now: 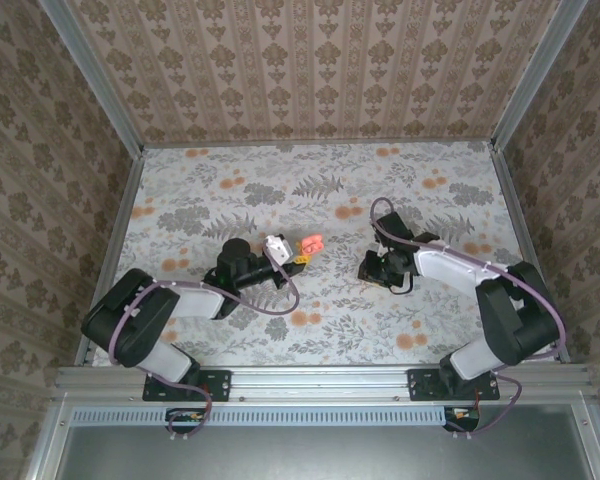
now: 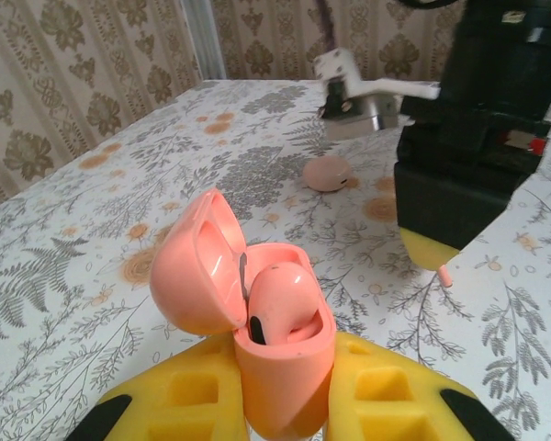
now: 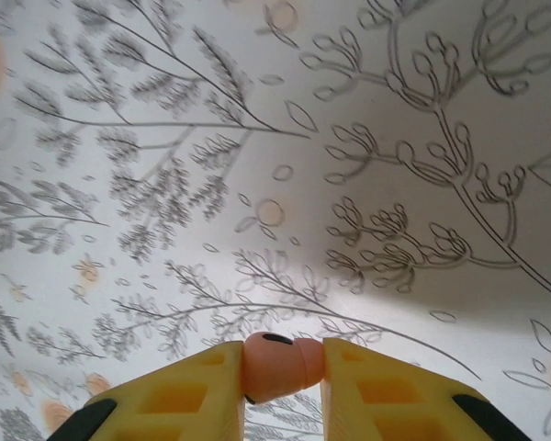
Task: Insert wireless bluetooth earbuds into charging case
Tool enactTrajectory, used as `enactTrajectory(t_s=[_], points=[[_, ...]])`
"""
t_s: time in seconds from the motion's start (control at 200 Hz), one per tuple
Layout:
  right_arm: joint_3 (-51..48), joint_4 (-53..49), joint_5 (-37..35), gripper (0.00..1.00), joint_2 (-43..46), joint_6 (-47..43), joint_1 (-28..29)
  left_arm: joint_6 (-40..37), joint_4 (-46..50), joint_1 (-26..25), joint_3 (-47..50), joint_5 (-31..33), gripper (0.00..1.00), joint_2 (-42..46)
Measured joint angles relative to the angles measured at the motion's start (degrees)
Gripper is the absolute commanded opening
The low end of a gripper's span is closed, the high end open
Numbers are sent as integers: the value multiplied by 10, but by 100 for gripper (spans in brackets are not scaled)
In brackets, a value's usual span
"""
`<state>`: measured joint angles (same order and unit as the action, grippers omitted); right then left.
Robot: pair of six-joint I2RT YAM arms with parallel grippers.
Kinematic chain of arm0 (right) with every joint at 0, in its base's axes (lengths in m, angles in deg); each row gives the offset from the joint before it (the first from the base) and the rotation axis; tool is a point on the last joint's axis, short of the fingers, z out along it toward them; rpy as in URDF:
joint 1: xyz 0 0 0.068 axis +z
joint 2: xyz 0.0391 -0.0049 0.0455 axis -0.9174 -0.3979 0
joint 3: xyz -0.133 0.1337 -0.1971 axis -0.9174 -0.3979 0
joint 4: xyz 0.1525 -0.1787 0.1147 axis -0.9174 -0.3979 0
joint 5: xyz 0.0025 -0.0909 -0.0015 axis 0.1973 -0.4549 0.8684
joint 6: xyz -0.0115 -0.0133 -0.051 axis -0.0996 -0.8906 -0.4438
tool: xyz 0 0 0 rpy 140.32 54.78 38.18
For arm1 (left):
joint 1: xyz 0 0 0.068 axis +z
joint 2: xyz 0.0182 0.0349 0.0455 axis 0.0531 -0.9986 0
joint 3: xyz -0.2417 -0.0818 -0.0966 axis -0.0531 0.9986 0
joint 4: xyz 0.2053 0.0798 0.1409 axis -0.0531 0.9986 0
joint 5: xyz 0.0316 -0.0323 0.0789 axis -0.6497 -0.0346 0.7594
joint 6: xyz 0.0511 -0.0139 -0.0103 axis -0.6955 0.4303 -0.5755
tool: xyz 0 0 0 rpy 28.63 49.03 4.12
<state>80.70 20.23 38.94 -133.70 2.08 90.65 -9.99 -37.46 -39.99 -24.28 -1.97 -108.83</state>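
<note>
Left gripper point(image 2: 285, 390) clamps the open charging case point(image 2: 280, 363), one earbud point(image 2: 280, 292) seated inside; right gripper point(image 3: 283, 372), near the case, pinches the other earbud point(image 3: 277, 363).

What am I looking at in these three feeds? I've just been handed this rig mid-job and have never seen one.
You have two robot arms bolted at the near edge of a table. The overhead picture looks down from behind them, with the left arm on the left and the right arm on the right. The other two pictures come from a camera on each wrist, so the yellow fingers at the bottom belong to that arm itself. The table has a flowered cover, and its orange blotches are print, not objects. The left end effector is shut on the open pink charging case. The lid is swung back and one earbud sits inside. The right end effector pinches the second earbud between its fingers.
</note>
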Motion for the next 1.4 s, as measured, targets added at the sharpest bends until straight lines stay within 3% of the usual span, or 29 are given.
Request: enactTrajectory(t_s=[0.35, 0.7, 1.17, 1.4], points=[[-49, 159, -10, 24, 32, 8, 25, 43, -67, 3, 0, 16, 1, -56], [-73, 233, -20, 24, 45, 8, 40, 62, -87, 5, 0, 29, 1, -67], [-141, 312, -55, 25, 163, 5, 52, 83, -105, 7, -8, 32, 0, -116], [-167, 360, -58, 25, 177, 5, 60, 87, -123, 7, -18, 25, 0, -136]])
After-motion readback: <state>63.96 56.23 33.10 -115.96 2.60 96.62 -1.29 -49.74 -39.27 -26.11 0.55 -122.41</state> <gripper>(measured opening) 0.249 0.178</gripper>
